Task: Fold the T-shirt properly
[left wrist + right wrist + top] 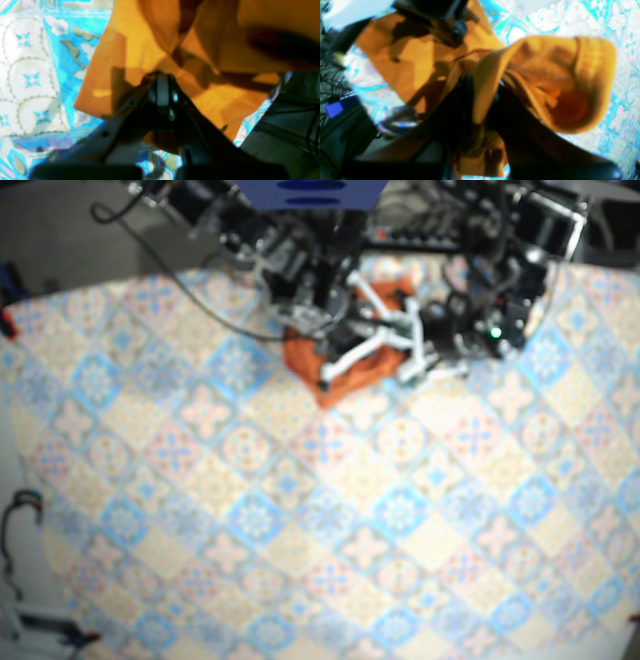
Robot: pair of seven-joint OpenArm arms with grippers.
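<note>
1. Left wrist view (blurred). The left gripper [162, 80] has its jaws pressed together on a raised ridge of the orange T-shirt [130, 57]. The shirt fills the middle and upper right of the field. The blue-and-white patterned tablecloth [32, 80] shows at left.
2. Right wrist view. The right gripper [481, 100] pinches a band of the T-shirt [402, 62] between its dark fingers [455, 105]. A gathered fold [570, 100] with an open hem bulges to the right, above the tablecloth [607, 20]. The left arm [445, 22] sits over the shirt at top.
3. Base view. The T-shirt [340, 370] lies bunched at the far edge of the tablecloth [330, 520], under both arms. The right arm [300, 270] is on this view's left and the left arm [480, 330] on its right. The grippers' state cannot be told here.
</note>
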